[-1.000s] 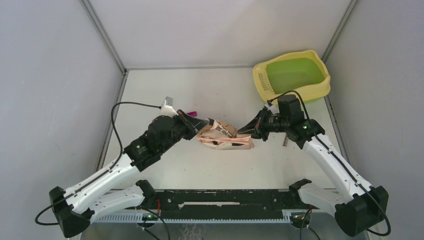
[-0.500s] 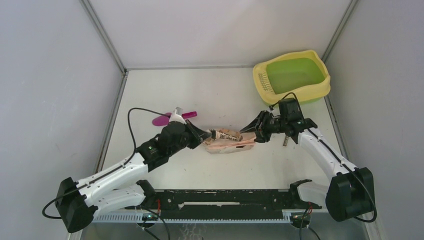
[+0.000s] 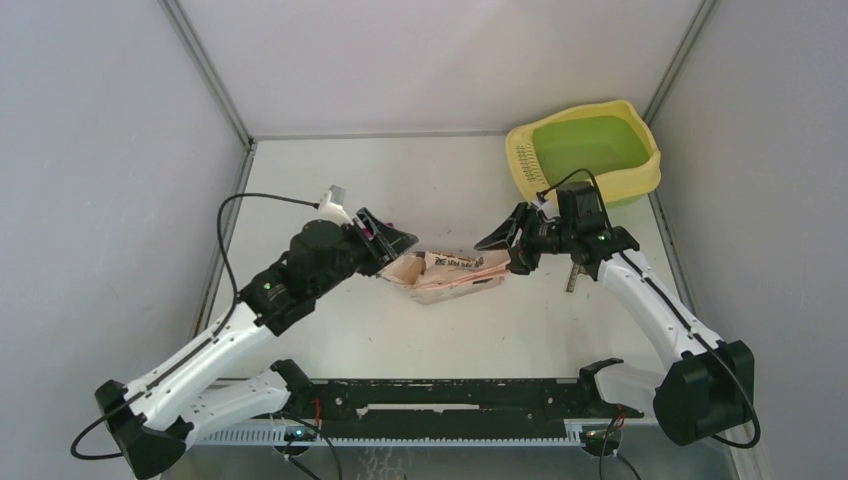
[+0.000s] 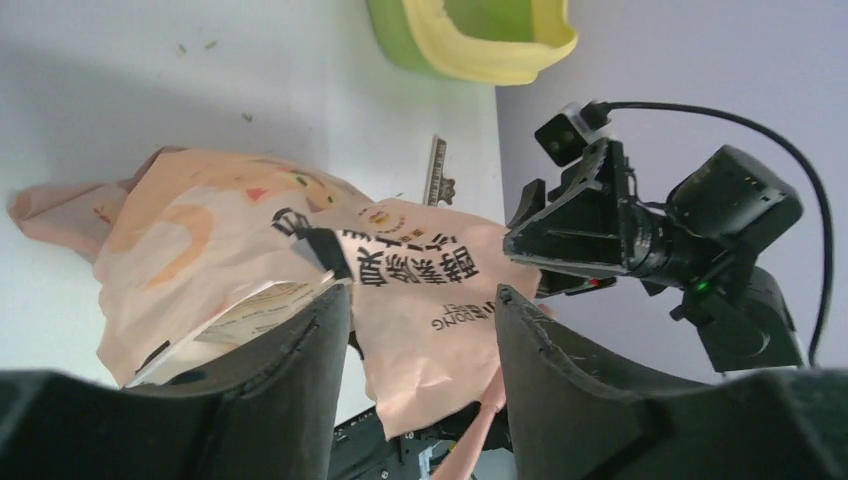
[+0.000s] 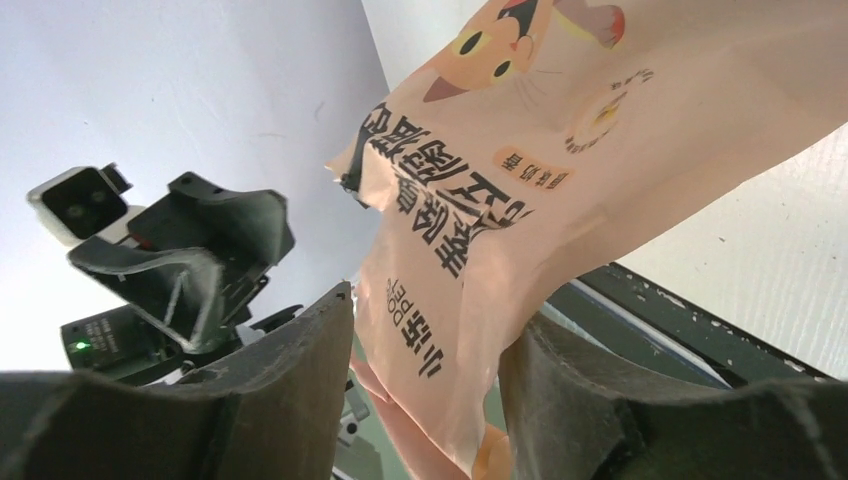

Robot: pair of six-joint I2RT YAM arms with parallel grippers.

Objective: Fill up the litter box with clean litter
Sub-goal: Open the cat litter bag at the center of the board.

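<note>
Litter box (image 3: 522, 160), yellow-rimmed green plastic tray, fills the table's (image 3: 400, 180) far-right corner; left gripper (image 3: 400, 245) and right gripper (image 3: 497, 255) gape beside the peach printed bag (image 3: 455, 275): I'd regrip firmly.

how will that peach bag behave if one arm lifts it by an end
Probably floppy: the peach bag stands upright on the table, its top creased, so it would likely sag. It looks bulky, so perhaps heavy. Its smooth printed film may slip.

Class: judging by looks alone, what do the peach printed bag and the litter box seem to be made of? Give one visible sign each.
The bag: probably thin plastic film or coated paper, smooth, faintly shiny; it creases and sags. The litter box: likely rigid moulded plastic, smooth; rounded one-piece rim, even colour.
</note>
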